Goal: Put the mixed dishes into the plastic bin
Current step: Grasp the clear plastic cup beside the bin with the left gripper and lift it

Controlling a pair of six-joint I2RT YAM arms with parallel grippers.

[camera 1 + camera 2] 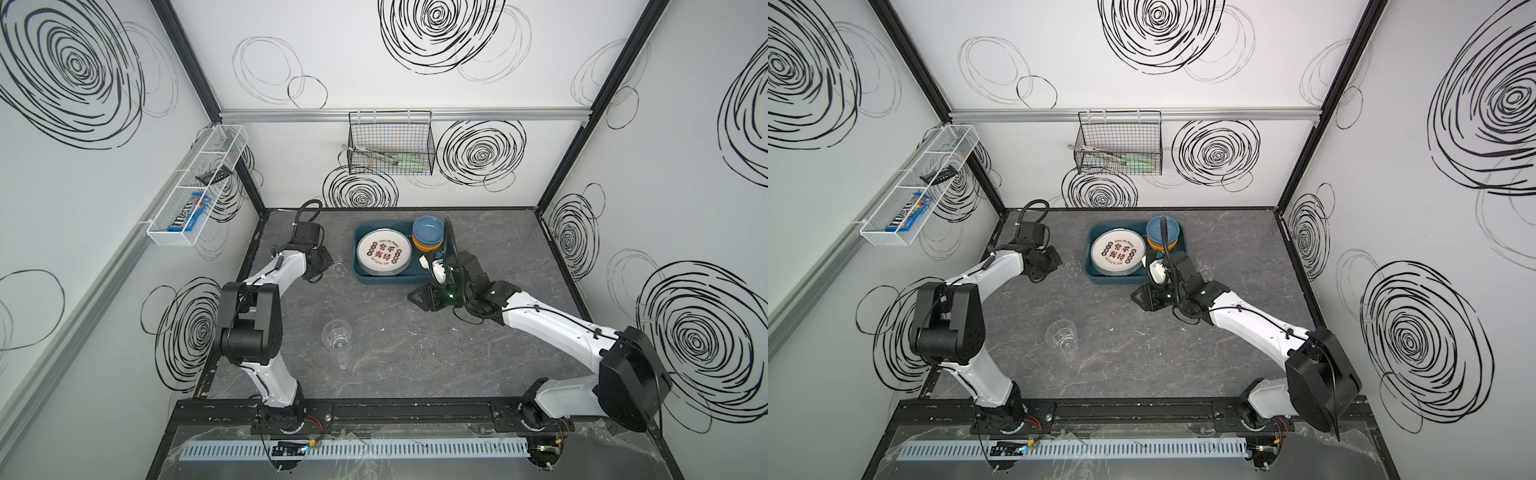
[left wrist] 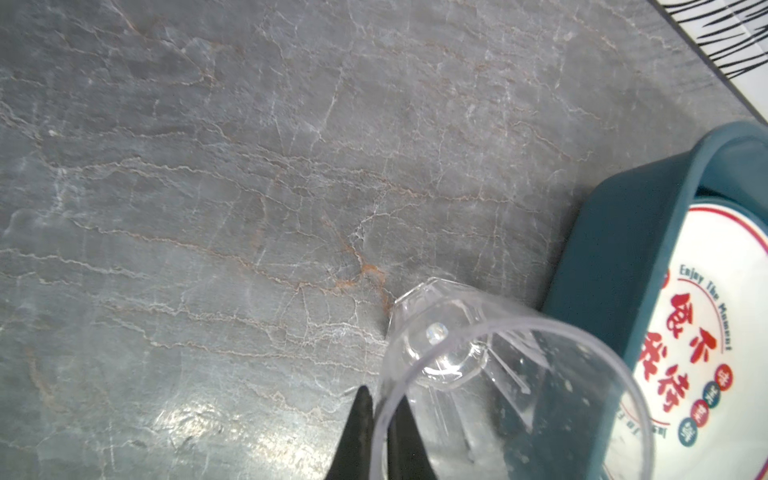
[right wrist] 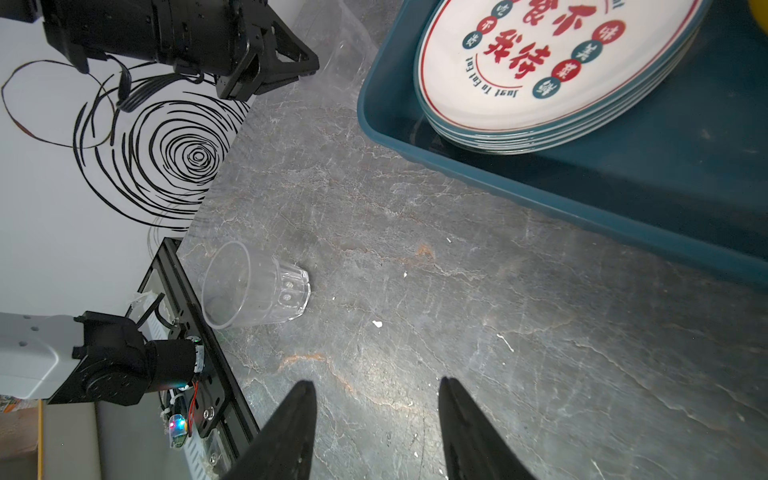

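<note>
The dark teal plastic bin (image 1: 386, 279) (image 1: 1113, 280) stands at the back middle of the table. It holds a stack of white plates (image 1: 384, 252) (image 3: 540, 62) and a stack of bowls (image 1: 428, 229) with a blue one on top. My left gripper (image 2: 382, 395) (image 1: 328, 264) is shut on the rim of a clear tumbler (image 2: 498, 374) (image 1: 338, 269), one finger inside and one outside, just left of the bin wall (image 2: 615, 232). A second tumbler (image 1: 336, 334) (image 3: 253, 286) sits mid-table. My right gripper (image 3: 376, 384) (image 1: 419, 297) is open over bare table in front of the bin.
A faint clear tumbler (image 1: 1204, 266) shows right of the bin, behind the right arm. A black wire basket (image 1: 390, 143) hangs on the back wall and a white wire tray (image 1: 195, 187) on the left wall. A black rail (image 1: 374, 415) runs along the front edge.
</note>
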